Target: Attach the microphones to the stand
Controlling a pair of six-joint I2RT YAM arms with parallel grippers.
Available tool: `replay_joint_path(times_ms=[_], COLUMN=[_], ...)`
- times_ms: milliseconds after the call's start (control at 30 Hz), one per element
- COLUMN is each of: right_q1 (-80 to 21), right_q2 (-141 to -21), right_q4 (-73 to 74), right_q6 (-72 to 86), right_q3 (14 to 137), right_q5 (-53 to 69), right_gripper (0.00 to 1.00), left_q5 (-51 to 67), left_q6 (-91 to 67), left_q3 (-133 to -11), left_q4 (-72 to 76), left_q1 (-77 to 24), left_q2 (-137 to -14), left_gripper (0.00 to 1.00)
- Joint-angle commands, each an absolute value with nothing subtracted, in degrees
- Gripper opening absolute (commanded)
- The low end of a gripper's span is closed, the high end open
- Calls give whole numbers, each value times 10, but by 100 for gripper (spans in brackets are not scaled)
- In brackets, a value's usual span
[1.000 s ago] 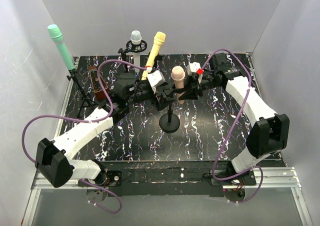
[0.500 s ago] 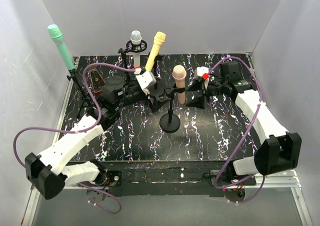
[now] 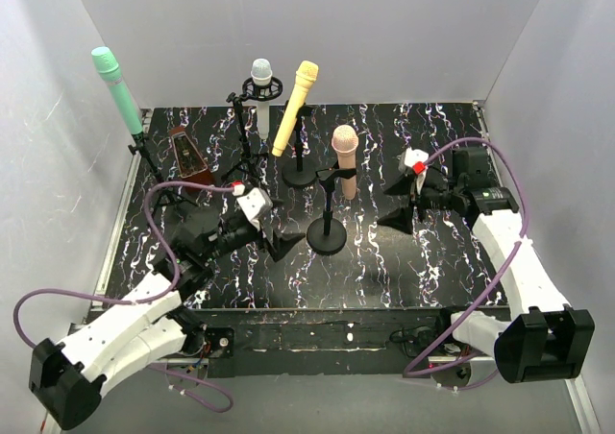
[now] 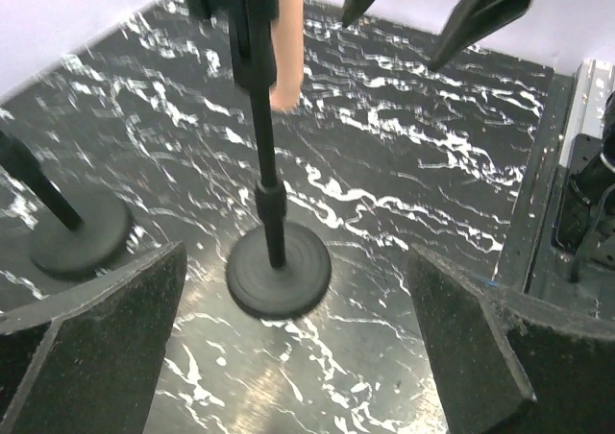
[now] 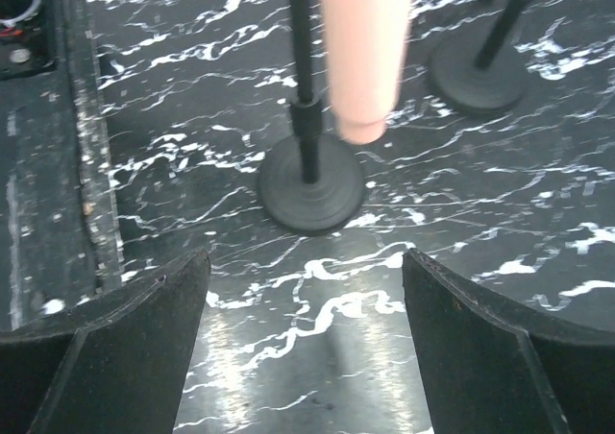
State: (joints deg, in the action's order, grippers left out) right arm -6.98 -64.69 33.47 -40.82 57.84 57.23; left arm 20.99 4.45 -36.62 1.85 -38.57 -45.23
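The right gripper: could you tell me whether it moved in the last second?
Yes. The right gripper has backed off rightward, away from the peach-pink microphone on its stand.

Left hand [image 3: 281, 240] and right hand [image 3: 394, 206], both wide open and empty.

Peach-pink microphone [image 5: 365, 50] head cut off above, stand [image 4: 272, 204] top blurred
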Motion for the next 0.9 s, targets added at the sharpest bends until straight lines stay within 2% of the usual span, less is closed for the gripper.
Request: replay_joint_path(times_ms=[0,67,133,300,567,667,700,767,867], right_q1=[-62,-58,-55,-30,-25,-23,-22,-20,-18], right_q2=[-626,-603,-587,-589,-607,-608,-608,-607,-607], right_q4=[375,336,303,301,338,349,351,352,353], right_q6=[-444,-447,-442,-442,-487,-497,-500,-504,-507], right_q3=[518,478,453,446,451,454,454,453,452], right_q5=[641,646,645,661,669,667,667,664,662], right_gripper=[87,88,88,88,86,86,86,86,86], left_q5=[216,221,215,229,243,272,281,287,284], left_q6=[-63,-60,-42,-3,51,36,33,26,34], left_q3=[-253,-222,-224,-280,-353,-374,-381,-387,-388], left_q4=[276,417,484,528,523,525,526,529,530], left_q1=[-384,-385,-384,-386,-388,-386,-387,-387,-386], left_q2=[-481,-538,-600,-724,-817,-846,-853,-866,-871], left_gripper=[98,98,98,98,96,81,73,45,20])
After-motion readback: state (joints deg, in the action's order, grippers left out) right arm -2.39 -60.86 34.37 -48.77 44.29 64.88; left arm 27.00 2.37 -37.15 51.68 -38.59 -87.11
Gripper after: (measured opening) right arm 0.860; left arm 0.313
